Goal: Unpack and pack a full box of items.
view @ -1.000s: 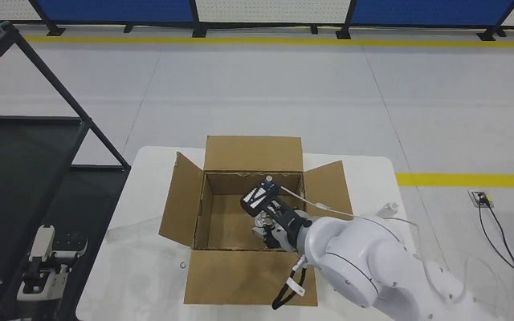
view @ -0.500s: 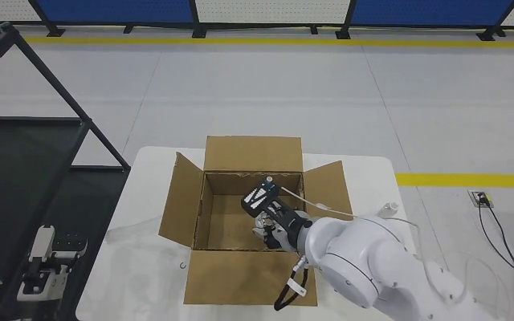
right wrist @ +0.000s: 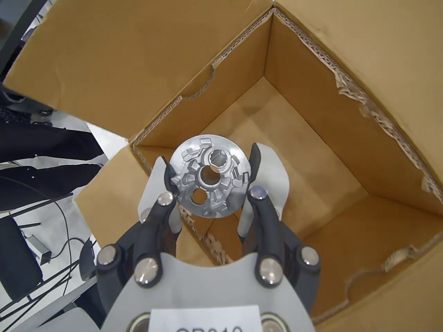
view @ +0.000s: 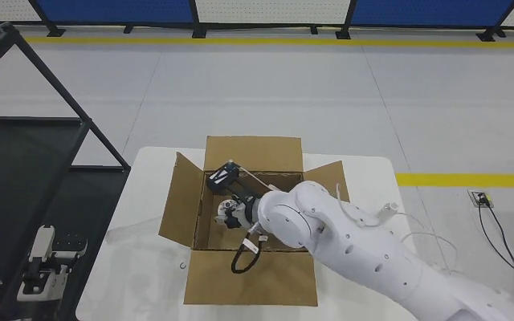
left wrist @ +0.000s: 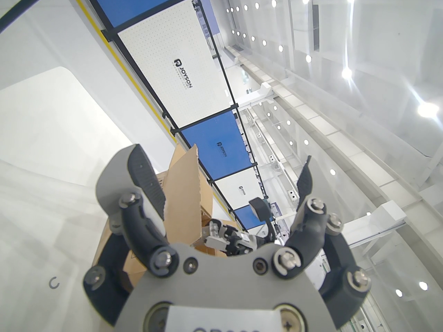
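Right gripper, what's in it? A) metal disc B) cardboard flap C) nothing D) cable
A: the right gripper has its fingers closed on either side of a metal disc, held over the open box.

An open brown cardboard box (view: 254, 152) sits on the white desk (view: 136, 265), flaps spread. The white right arm's end effector (view: 226, 213) hangs inside it near one side wall, gripping a small silvery metal part (view: 222, 210).

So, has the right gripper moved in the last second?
Yes: the right gripper, holding the metal disc, shifted across the box toward its left wall.
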